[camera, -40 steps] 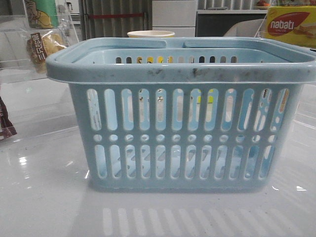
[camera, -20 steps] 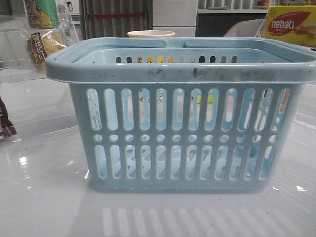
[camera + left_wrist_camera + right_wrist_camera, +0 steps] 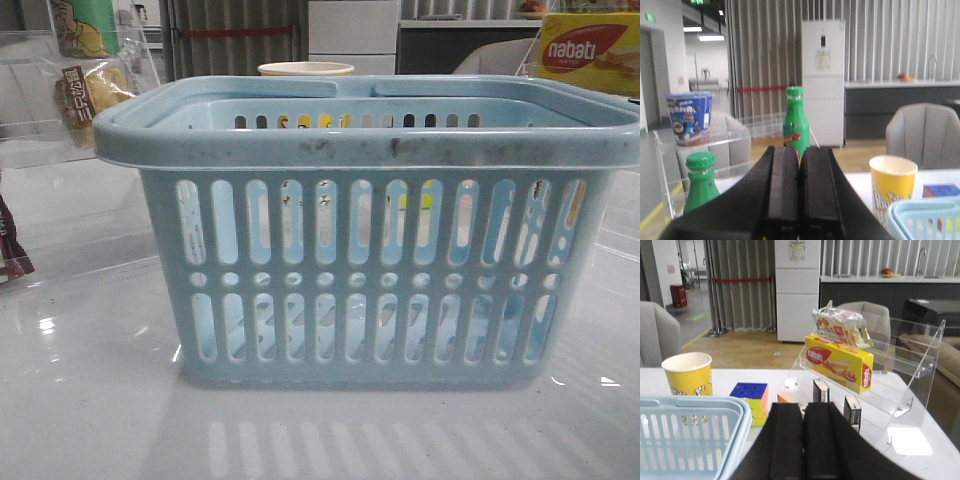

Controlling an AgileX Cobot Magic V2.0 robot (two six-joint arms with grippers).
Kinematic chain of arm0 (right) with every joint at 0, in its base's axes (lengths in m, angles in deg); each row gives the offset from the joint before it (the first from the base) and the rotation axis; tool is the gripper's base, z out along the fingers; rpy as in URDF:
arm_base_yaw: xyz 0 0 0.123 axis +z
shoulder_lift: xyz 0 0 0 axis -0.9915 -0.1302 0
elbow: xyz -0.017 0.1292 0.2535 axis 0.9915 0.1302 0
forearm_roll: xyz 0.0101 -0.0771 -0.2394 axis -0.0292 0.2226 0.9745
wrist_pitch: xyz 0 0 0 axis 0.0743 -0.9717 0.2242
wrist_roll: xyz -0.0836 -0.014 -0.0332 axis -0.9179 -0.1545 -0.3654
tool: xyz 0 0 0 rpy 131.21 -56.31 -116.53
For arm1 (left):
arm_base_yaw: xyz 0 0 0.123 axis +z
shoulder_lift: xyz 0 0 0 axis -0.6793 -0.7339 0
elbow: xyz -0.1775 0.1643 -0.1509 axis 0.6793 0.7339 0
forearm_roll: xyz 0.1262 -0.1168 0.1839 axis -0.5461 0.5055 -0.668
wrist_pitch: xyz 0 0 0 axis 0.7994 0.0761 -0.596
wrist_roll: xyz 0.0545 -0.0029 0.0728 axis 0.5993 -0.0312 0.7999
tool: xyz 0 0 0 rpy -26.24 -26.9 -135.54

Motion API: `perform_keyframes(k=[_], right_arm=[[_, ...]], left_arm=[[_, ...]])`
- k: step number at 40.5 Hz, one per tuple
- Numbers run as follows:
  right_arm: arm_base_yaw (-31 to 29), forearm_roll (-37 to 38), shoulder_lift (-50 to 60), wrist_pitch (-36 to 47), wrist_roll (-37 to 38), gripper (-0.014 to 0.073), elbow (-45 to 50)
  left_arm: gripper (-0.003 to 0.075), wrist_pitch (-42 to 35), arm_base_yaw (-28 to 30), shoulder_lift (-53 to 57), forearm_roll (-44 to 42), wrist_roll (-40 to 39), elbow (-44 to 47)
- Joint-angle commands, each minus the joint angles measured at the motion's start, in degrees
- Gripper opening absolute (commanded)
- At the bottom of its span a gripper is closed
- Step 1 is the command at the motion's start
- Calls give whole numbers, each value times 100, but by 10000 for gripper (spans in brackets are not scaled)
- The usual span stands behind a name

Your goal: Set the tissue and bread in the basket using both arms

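Pale blue plastic fills my front view: the basket (image 3: 370,230) stands upright at the middle of the white tabletop (image 3: 90,420), near the camera, and through its slots I can make out nothing lying inside. The bread (image 3: 90,95) sits far left on a clear acrylic shelf (image 3: 30,140), just below a green-and-yellow packet (image 3: 85,25). I cannot pick out the tissue with any certainty. My left end effector (image 3: 799,200) is raised with its black fingers pressed together, holding nothing. My right end effector (image 3: 804,445) is likewise closed and empty, lifted beside the basket's right rim. I judge both arms are held high and clear, ready to reach outward to the shelves.
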Motion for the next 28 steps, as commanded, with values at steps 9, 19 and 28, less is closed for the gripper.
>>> perform_keyframes(k=[9, 19, 28], right_arm=[[-3, 55, -1191, -744, -25, 57, -519], [-3, 55, -1878, -1186, -25, 57, -509], [-3, 55, -2258, -1272, -25, 59, -509]], left_arm=[[93, 514, -43, -1080, 37, -43, -582], [93, 670, -43, -1617, 37, -43, -404], [93, 742, -43, -1961, 37, -43, -251]])
